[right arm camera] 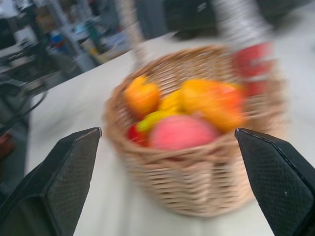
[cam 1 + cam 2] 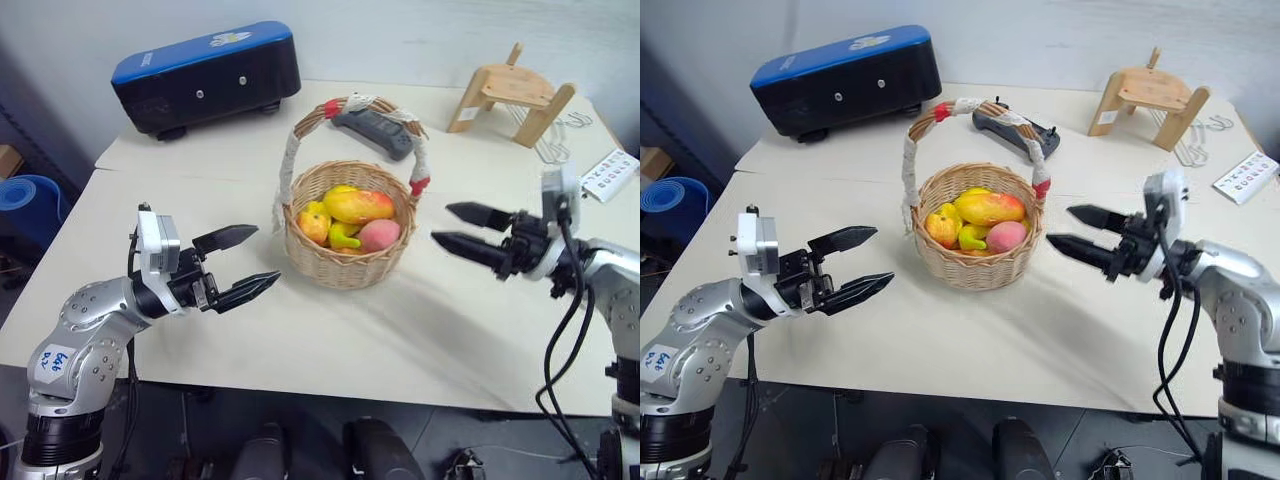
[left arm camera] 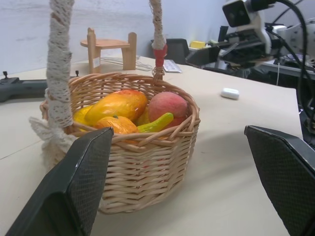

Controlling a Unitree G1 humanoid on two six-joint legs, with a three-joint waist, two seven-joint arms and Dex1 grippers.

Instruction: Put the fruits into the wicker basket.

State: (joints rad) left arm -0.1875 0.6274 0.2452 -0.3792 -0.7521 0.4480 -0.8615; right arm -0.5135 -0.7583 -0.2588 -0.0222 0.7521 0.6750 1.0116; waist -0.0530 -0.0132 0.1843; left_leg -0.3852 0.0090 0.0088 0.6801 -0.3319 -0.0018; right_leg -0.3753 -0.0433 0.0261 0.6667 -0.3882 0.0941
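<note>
The mango and peach lay in the wicker basket, looking light and stiff; its handle offered grip. Left gripper at nine o'clock and right gripper at three hung spread, empty.

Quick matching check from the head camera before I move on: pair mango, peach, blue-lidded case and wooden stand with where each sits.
Things:
1. mango
2. peach
3. blue-lidded case
4. wooden stand

Places:
A. far right of table
B. in wicker basket, on top of the pile
C. far left of table
D. in basket, near its right rim

Pairs: 1-B, 2-D, 3-C, 4-A
</note>
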